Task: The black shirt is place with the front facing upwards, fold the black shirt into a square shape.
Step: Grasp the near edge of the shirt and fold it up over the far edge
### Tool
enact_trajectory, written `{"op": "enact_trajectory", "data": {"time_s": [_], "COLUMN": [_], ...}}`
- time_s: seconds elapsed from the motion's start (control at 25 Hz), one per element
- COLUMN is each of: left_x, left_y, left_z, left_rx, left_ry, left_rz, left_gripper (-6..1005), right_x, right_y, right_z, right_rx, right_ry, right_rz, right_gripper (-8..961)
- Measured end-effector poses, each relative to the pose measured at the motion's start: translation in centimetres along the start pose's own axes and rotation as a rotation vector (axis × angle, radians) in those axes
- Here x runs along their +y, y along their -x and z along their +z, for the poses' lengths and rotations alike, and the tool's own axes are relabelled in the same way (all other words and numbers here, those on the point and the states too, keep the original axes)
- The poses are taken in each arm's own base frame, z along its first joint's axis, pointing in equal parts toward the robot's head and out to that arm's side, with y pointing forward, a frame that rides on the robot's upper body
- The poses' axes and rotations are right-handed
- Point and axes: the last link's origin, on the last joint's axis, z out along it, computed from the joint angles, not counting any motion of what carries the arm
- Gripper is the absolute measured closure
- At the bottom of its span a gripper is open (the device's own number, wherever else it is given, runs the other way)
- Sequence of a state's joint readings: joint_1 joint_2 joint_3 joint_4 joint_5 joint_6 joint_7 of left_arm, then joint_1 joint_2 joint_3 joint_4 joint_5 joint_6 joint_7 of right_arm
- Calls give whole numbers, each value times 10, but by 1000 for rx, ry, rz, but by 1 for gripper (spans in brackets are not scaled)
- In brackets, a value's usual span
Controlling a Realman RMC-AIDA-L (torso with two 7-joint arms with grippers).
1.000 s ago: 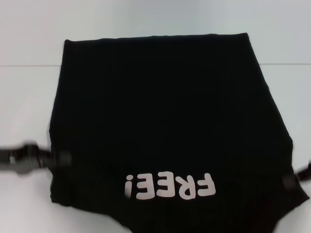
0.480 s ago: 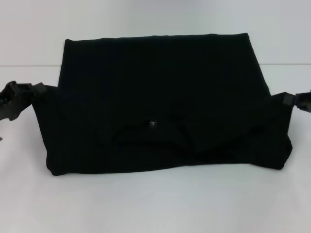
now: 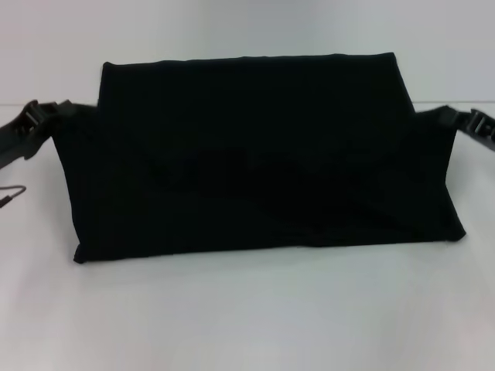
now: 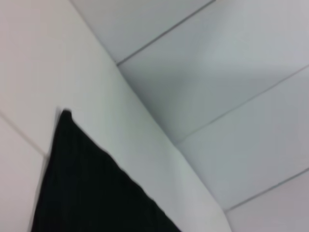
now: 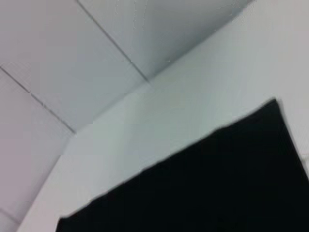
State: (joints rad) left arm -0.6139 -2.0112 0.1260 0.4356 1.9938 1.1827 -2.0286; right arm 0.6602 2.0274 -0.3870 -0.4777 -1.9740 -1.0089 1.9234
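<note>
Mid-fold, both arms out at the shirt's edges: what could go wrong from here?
The left end effector and right end effector sit at opposite edges of the large black cloth T-shirt; uneven travel could skew the fold. The folded layer looks rumpled mid-panel, so creases may get trapped.

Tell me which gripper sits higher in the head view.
The left gripper, at the black shirt's left edge, sits about level with the right gripper; neither is clearly higher.

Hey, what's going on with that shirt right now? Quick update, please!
Left hand and right hand each grip a side of the black shirt. Near half folded away over the far half, lettering hidden. Nothing in the way.
</note>
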Motion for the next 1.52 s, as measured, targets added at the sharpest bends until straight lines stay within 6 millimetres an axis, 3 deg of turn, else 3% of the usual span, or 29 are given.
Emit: {"op": "enact_trajectory", "data": {"time_s": [0.12,0.48,1.04,1.28,1.48,1.52], "left_x": [3,-2,1,2,-2,-3], "left_y": [-1,16,34,40,41,40], "left_z": [7,28,49,50,42,39], "left_rx": [24,43,5,16,36,41], "left_ry": [-5,-95,-150,-143,-135,-128], "left_rz": [29,90,141,164,135,127], "left_gripper": [986,986,969,949,786,754], "right_x": [2,-1,-6,-1,-3,-3], "right_y": [4,-12,-17,-22,-28,-30], "right_z": [2,21,26,31,29,28], "right_rx": [-64,-52,-56,-43,-35,-36], "right_ry": [5,-89,-166,-156,-151,-149], "right_rz": [-5,-53,-118,-202,-194,-187], "right_gripper": [933,934,933,845,771,689]}}
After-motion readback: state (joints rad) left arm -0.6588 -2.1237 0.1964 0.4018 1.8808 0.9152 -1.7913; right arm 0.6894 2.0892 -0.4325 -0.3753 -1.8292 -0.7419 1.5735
